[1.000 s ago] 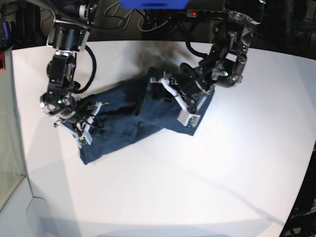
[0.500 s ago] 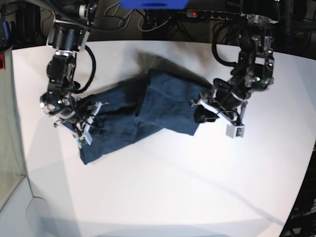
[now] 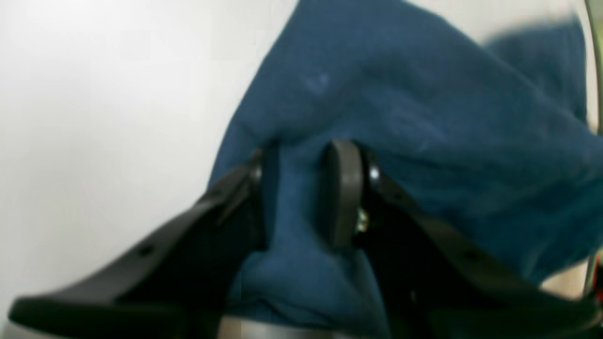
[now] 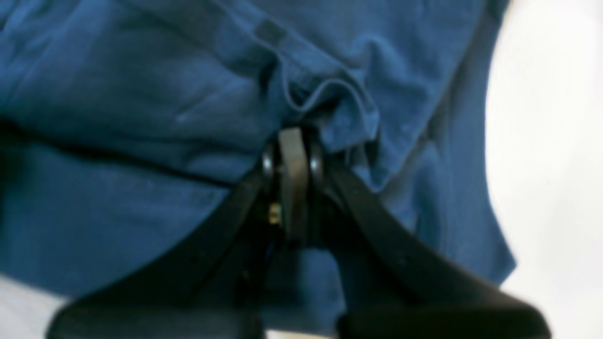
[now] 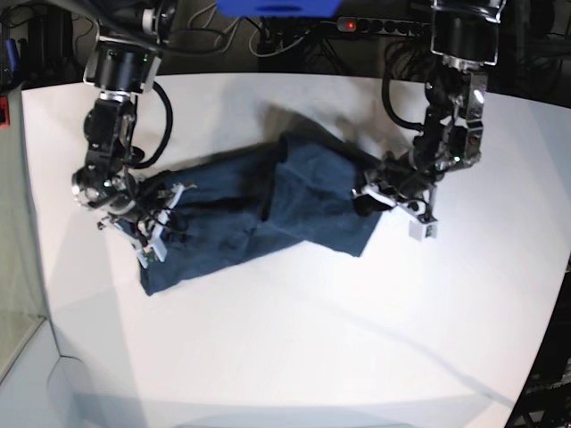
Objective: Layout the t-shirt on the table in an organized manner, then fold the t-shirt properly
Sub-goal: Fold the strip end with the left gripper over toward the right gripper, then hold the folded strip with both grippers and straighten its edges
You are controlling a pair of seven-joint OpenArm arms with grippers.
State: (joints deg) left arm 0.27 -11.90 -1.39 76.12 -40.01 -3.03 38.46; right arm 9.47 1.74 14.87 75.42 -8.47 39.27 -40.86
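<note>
The dark navy t-shirt (image 5: pixel 303 201) lies rumpled and drawn out sideways across the white table (image 5: pixel 294 348). In the base view my left gripper (image 5: pixel 370 201) presses on its right end. In the left wrist view the left gripper (image 3: pixel 304 188) is part open, its fingertips pressed on the t-shirt (image 3: pixel 424 117), with cloth filling the gap between its fingers. At the left end, my right gripper (image 5: pixel 153 227) holds the fabric. The right wrist view shows the right gripper (image 4: pixel 293 155) shut tight on a bunched hem of the t-shirt (image 4: pixel 141 94).
A blue object (image 5: pixel 277 7), a power strip with a red light (image 5: pixel 375 25) and black cables sit past the table's far edge. The table's left edge (image 5: pixel 36 267) drops beside a grey panel. Bare white tabletop (image 3: pixel 94 117) spreads in front of the shirt.
My left gripper has travelled to the right and come down on the shirt's end, drawing the right half out longer and flatter. The right gripper has stayed put on the left end.
</note>
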